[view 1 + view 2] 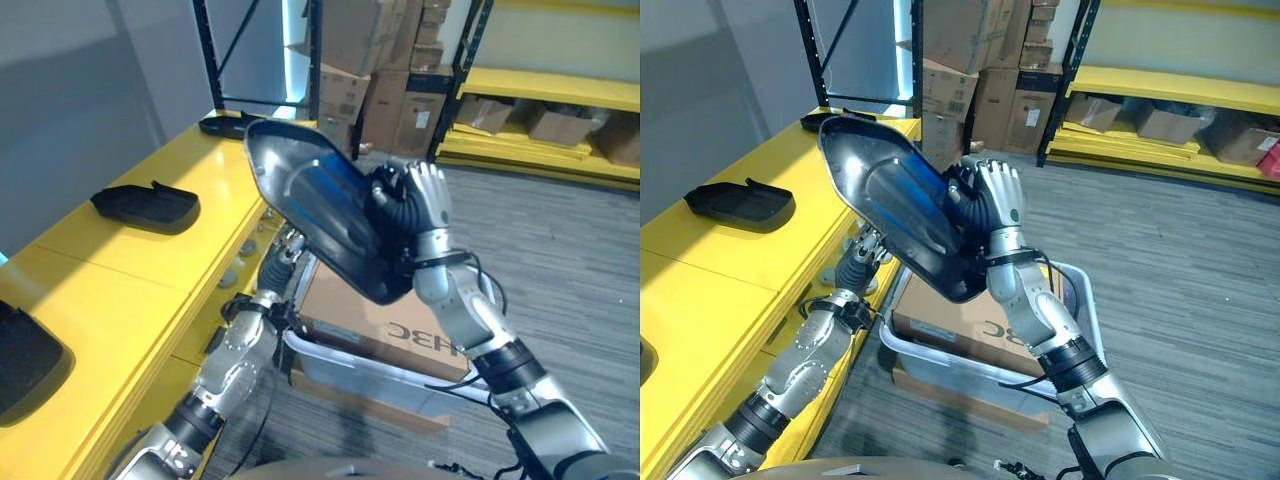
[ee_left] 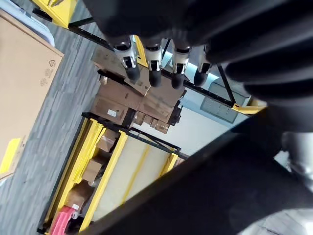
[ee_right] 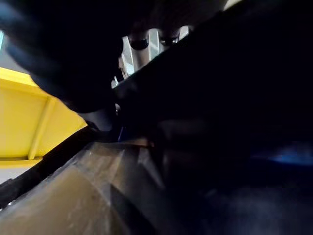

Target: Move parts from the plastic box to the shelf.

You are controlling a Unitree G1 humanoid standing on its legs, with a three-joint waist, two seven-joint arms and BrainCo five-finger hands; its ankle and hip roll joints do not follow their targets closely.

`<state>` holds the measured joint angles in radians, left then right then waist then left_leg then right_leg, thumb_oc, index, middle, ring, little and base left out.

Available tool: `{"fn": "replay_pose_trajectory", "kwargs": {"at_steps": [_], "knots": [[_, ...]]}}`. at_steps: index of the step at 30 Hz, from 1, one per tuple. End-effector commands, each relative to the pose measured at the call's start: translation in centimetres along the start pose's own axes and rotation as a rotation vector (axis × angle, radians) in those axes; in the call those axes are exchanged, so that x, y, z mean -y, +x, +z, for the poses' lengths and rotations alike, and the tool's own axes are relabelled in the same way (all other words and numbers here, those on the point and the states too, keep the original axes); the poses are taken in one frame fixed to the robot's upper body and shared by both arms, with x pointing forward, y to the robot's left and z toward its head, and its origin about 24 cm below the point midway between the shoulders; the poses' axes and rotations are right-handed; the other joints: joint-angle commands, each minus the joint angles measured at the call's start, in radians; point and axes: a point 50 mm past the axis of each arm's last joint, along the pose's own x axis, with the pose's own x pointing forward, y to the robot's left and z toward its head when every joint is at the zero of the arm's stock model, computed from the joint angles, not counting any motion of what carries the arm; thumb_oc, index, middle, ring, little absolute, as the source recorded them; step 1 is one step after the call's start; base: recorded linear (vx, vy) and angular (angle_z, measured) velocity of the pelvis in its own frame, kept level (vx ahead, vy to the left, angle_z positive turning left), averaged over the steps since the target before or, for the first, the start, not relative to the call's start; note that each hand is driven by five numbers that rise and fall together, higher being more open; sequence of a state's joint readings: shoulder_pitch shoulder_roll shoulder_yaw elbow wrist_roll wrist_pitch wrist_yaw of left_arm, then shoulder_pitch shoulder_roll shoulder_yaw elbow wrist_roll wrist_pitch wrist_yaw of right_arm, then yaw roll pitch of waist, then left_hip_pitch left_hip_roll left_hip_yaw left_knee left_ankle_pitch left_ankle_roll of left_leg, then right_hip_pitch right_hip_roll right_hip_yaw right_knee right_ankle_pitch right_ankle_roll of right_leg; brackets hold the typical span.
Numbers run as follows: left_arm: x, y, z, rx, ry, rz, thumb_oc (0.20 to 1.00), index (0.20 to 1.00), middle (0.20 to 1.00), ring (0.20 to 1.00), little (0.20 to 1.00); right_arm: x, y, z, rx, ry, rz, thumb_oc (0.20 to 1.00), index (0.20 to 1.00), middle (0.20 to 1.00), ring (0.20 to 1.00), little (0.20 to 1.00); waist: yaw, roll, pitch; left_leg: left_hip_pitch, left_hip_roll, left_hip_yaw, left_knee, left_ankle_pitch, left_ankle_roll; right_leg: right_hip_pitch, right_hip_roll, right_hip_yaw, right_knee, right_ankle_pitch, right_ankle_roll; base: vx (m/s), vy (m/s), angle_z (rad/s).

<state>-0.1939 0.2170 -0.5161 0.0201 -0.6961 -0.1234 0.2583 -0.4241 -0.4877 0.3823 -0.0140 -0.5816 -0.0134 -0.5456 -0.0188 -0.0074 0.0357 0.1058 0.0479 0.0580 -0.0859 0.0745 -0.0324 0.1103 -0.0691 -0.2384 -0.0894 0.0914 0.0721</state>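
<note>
A: Starting at the left, what is sitting on the shelf (image 1: pixel 120 270)?

B: Black parts are lying along its yellow top; one tray-like part (image 1: pixel 146 207) is resting mid-shelf, another (image 1: pixel 228 124) is lying at the far end, and a third (image 1: pixel 28 358) is showing at the near edge; they look like pieces already delivered.

A: And the left hand (image 2: pixel 156 68)?

B: It is reaching up under the big black panel (image 1: pixel 895 205); in its wrist view the fingers are running out straight past the panel's edge, so I am reading it as an open hand about to grasp the panel, not yet supporting it.

A: The panel itself?

B: It is hanging tilted in the air between the shelf and the box (image 1: pixel 1080 300), clear of both; probably tipped to get it over the shelf edge.

A: The right hand (image 1: pixel 995 205)?

B: It is pressing against the panel's right side, fingers curling round the edge and grasping it; that is carrying the weight.
</note>
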Motion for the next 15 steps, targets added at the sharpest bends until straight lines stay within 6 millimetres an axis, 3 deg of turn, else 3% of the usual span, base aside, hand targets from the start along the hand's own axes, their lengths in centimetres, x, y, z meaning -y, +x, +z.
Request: {"fn": "replay_pose_trajectory", "kwargs": {"at_steps": [1,8,13,14,15], "knots": [[1.8,1.4,1.8,0.111,-0.027,-0.069,1.000,1.000,1.000,1.000,1.000,0.3,2.3,1.3,0.071,0.086,-0.056,0.200,0.200,0.200,0.200,0.200,0.016,-0.024,-0.010,0.098,0.020,-0.014,0.000,-0.167,-0.007,0.053,-0.039,-0.022,0.010,-0.125,0.063,0.00,0.000,0.00],[1.8,1.6,2.5,0.146,-0.078,-0.066,1.000,1.000,1.000,1.000,1.000,-0.8,2.3,2.0,0.115,0.116,0.031,0.200,0.200,0.200,0.200,0.200,0.019,-0.029,-0.004,0.085,0.018,-0.019,0.001,-0.158,-0.009,0.046,-0.040,-0.026,0.010,-0.120,0.063,0.00,0.000,0.00],[1.3,1.8,3.3,0.174,-0.019,-0.069,1.000,1.000,1.000,1.000,1.000,-0.6,2.0,1.8,0.136,0.110,0.068,0.200,0.200,0.200,0.200,0.200,0.020,-0.029,-0.003,0.078,0.015,-0.027,0.001,-0.156,-0.007,0.040,-0.043,-0.031,0.013,-0.118,0.064,0.00,0.000,0.00],[1.1,1.8,3.3,0.174,0.010,-0.066,0.824,0.824,0.824,0.824,0.824,-0.5,2.0,1.9,0.140,0.120,0.071,0.200,0.200,0.200,0.200,0.200,0.020,-0.028,-0.003,0.077,0.014,-0.027,0.001,-0.156,-0.007,0.039,-0.044,-0.031,0.014,-0.118,0.064,0.00,0.000,0.00],[1.0,1.9,3.4,0.174,0.055,-0.066,0.526,0.526,0.526,0.526,0.526,-0.4,1.9,2.0,0.143,0.134,0.069,0.200,0.200,0.200,0.200,0.200,0.020,-0.028,-0.002,0.076,0.015,-0.028,0.001,-0.155,-0.007,0.038,-0.044,-0.032,0.014,-0.117,0.064,0.00,0.000,0.00]]}}
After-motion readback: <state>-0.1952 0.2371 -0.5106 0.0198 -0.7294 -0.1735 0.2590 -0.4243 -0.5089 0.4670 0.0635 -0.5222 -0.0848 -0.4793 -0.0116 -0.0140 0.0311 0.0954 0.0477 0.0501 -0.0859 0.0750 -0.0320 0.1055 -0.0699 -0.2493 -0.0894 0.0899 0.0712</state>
